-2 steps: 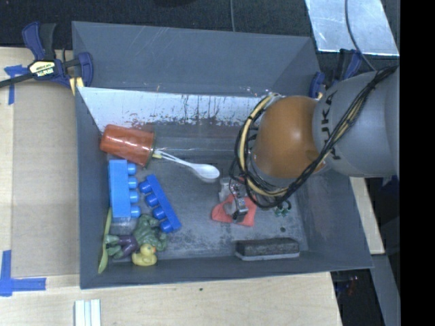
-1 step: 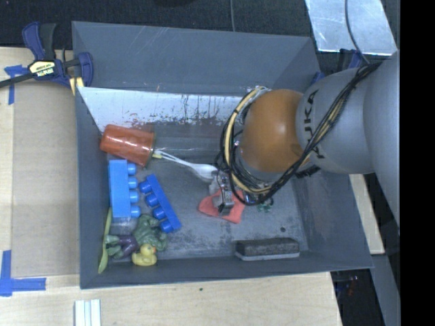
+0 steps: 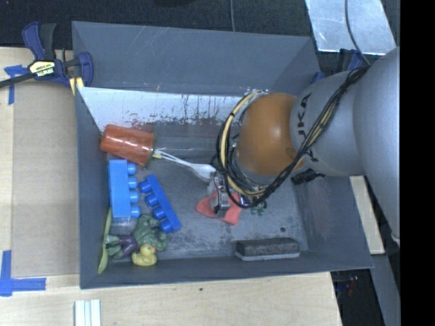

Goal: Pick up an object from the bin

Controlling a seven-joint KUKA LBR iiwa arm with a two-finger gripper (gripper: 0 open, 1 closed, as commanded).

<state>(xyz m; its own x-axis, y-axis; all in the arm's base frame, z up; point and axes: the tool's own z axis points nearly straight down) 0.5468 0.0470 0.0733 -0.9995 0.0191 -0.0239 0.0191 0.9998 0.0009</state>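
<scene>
Gripper [image 3: 221,200] was low over a small red piece [image 3: 232,215], near-middle of the bin [image 3: 92,202]; its grip state could not be told; likely grasp step, next a secure close and straight lift.

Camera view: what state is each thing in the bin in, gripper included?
gripper: low over the red piece, mid-bin.
red piece: flat on the floor, partly under the gripper.
orange cup: lying on its side, left.
light blue block: lying flat.
dark blue block: flat, slanted.
grey bar: flat by the near wall.
</scene>
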